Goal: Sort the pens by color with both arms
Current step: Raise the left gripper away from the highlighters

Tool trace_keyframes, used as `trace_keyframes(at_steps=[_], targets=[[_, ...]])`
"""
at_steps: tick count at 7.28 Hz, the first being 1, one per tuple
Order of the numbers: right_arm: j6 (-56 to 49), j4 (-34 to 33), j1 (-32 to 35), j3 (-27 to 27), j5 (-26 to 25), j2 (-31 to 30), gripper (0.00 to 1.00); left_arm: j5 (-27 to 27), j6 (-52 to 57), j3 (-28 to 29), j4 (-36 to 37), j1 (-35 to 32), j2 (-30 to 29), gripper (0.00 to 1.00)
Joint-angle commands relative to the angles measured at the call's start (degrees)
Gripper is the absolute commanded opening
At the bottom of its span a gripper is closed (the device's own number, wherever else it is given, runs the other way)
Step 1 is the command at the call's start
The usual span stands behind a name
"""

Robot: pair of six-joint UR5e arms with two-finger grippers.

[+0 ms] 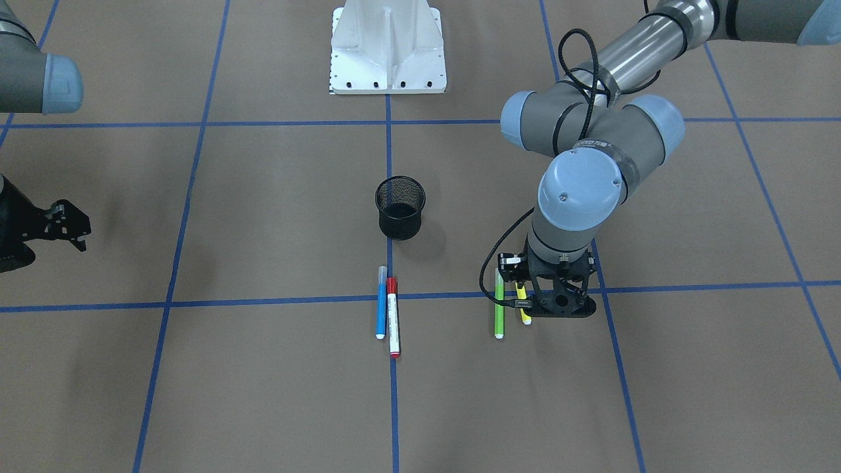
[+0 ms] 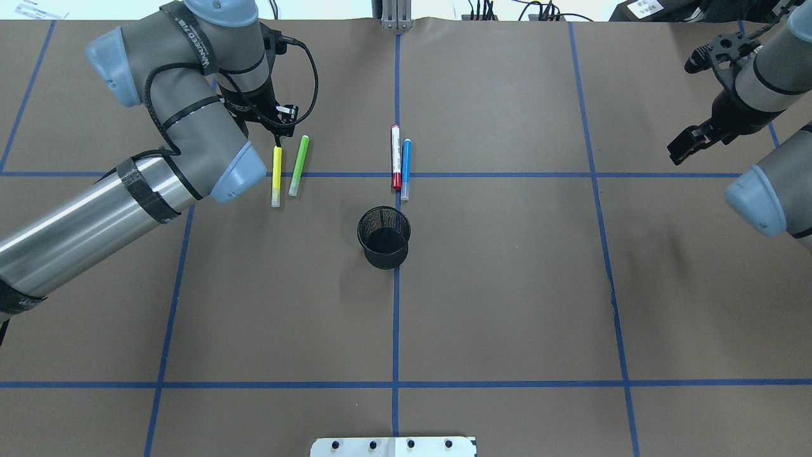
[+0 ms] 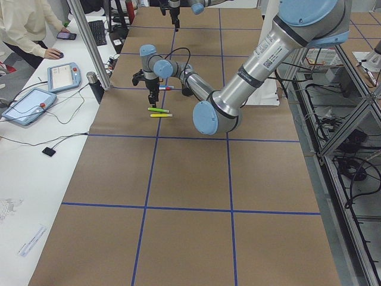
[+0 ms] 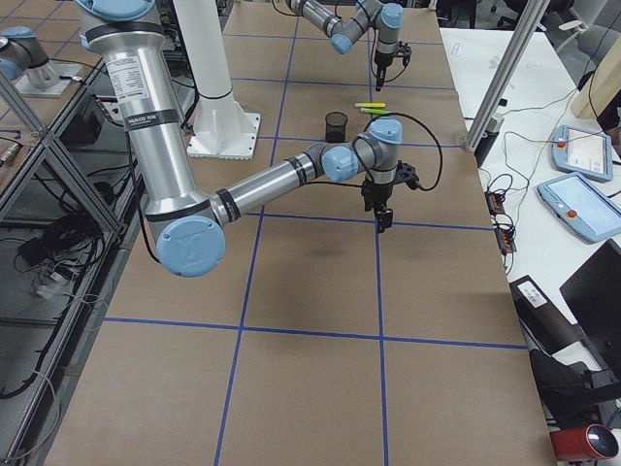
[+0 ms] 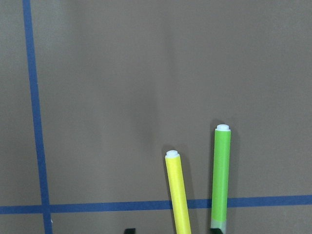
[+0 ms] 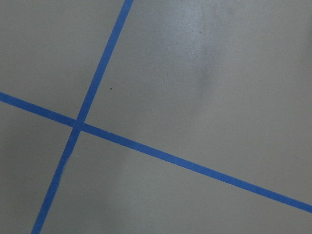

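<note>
Matte brown paper [image 2: 507, 285], gridded with blue tape, covers the table. The right gripper [image 2: 684, 108] hangs spread wide. The left gripper [image 2: 277, 132] straddles the yellow pen [image 2: 276, 174], fingers parted. All the slim pens lie outside the round black mesh cup [image 2: 384, 257]: yellow beside the green pen [image 2: 299, 165], the blue pen [image 2: 406, 166] beside the red-capped white pen [image 2: 396, 157].

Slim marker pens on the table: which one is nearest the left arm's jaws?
The slim yellow marker pen: only its end lies beneath them.
</note>
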Motion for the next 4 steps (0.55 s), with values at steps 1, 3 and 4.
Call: trace_keyframes(at_steps=[1,3,4], targets=[[0.1,0.2,1.7,-0.4,0.3,-1.0,0.99,-0.7,-0.1,-3.1,0.8,-1.2,0.2,0.86],[-7.9,0.5,9.2,-6.3,3.3,-2.3,0.99,-3.7,7.5,-13.7,5.7,-9.1,7.9,0.99],[-8.6,0.8,12.7,-8.8,3.3,-3.6,0.99,-3.7,15.4,-15.5,10.6,-14.1,9.0,0.99]])
